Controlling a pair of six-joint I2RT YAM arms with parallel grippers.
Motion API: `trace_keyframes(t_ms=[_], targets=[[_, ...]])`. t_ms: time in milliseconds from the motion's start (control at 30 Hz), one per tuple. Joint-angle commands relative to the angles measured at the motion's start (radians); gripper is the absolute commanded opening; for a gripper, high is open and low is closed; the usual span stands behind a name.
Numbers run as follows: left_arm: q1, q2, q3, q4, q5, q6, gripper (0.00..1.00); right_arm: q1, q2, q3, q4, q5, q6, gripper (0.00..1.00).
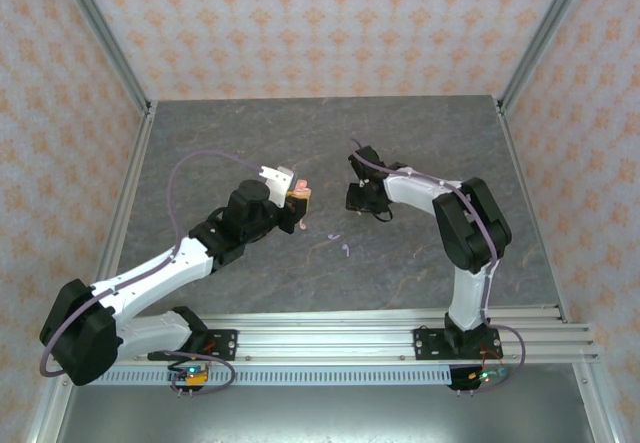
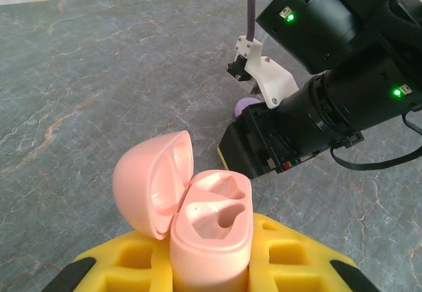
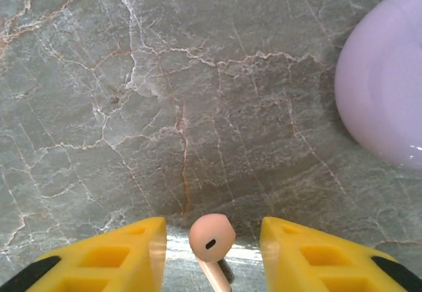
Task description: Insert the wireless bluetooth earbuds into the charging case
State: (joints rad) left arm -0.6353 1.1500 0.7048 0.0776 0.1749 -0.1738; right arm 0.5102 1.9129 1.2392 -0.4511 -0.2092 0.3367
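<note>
Earbud (image 3: 211, 236) between claw fingers (image 3: 112, 259), lilac case (image 3: 389, 74) beside

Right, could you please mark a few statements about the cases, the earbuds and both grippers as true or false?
1. The pink charging case in the left gripper has its lid open. True.
2. Both wells of that case hold earbuds. False: both wells are empty.
3. The right gripper is clamped on the pink earbud. False: its fingers stand apart, with a gap on either side of the earbud.
4. A lilac case lies on the table close to the right gripper. True.
</note>
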Motion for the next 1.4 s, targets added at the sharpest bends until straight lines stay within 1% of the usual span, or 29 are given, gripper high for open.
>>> trace_keyframes(t_ms=[0,200,333,400,500,767,833,1000,1200,1367], targets=[[-0.007,-0.009,-0.005,0.014,-0.007,0.012,0.04,-0.011,0.023,0.058,-0.133,-0.003,-0.09,0.45],[-0.007,-0.012,-0.004,0.014,-0.005,0.011,0.04,-0.013,0.09,0.198,-0.303,-0.036,-0.224,0.46],[-0.007,-0.012,-0.001,0.014,-0.002,0.01,0.04,-0.013,0.125,0.259,-0.367,-0.076,-0.299,0.46],[-0.007,-0.013,-0.001,0.013,-0.002,0.01,0.04,-0.013,0.141,0.287,-0.397,-0.073,-0.319,0.46],[-0.007,-0.015,-0.001,0.016,0.002,0.008,0.04,-0.012,0.159,0.321,-0.433,-0.05,-0.33,0.45],[-0.007,-0.022,0.001,0.019,0.002,0.009,0.04,-0.013,0.2,0.375,-0.483,-0.039,-0.36,0.44],[-0.008,-0.022,0.001,0.019,0.003,0.01,0.04,-0.012,0.211,0.389,-0.492,-0.049,-0.371,0.41],[-0.007,-0.021,0.001,0.02,0.007,0.005,0.04,-0.013,0.234,0.415,-0.503,-0.037,-0.371,0.4],[-0.007,-0.021,0.005,0.014,0.011,0.005,0.04,-0.013,0.257,0.44,-0.512,-0.03,-0.362,0.36],[-0.007,-0.019,0.004,0.014,0.011,0.006,0.04,-0.013,0.259,0.451,-0.511,-0.029,-0.358,0.36]])
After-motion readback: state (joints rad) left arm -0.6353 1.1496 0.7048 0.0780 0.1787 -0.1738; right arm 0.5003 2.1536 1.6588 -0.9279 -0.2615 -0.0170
